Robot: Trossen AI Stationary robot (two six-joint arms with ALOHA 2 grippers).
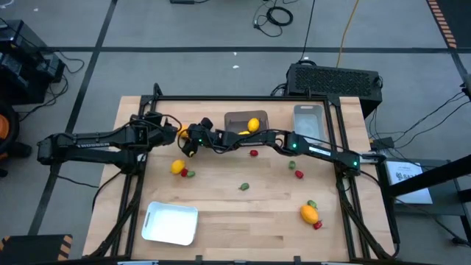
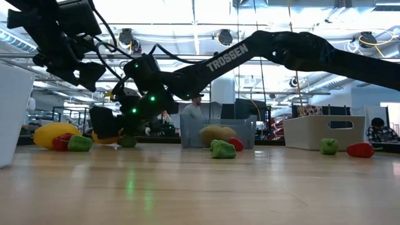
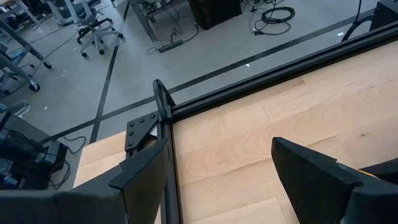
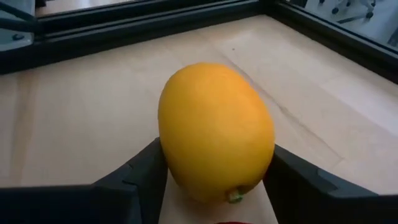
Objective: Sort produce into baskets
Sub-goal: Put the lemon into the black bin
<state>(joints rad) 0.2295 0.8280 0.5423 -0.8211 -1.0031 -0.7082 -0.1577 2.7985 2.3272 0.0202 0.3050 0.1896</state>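
1. An orange fruit (image 4: 216, 130) sits between the two dark fingers of the right gripper (image 1: 190, 142), which stand close against its sides; it rests on or just above the wooden table (image 1: 243, 213) near the back left area.
2. The right arm (image 1: 316, 151) reaches from the right side across the table's back half to get there.
3. The left gripper (image 1: 163, 126) hovers just beside that spot, near the table's back left edge, with its fingers (image 3: 317, 177) spread apart and nothing between them.
4. A dark grey bin (image 1: 237, 119) stands at the back centre with a yellow fruit (image 1: 253, 125) inside it.
5. A pale grey bin (image 1: 309, 121) stands just to the right of the dark one.
6. A white tray (image 1: 171, 222) lies at the front left.
7. Another yellow fruit (image 1: 177, 167) lies left of centre, with a small red piece (image 1: 185, 174) and a small green piece (image 1: 191, 175) touching or just beside it.
8. A small red piece (image 1: 254, 153) lies in front of the dark bin, and a small green one (image 1: 243, 187) lies near the table's middle.
9. On the right lie a green piece (image 1: 292, 165) and a red piece (image 1: 299, 174) close together.
10. Nearer the front right lies an orange fruit (image 1: 309, 214) with small green (image 1: 312, 204) and red (image 1: 318, 224) pieces beside it.
11. People show in the room beyond the table in the low view.
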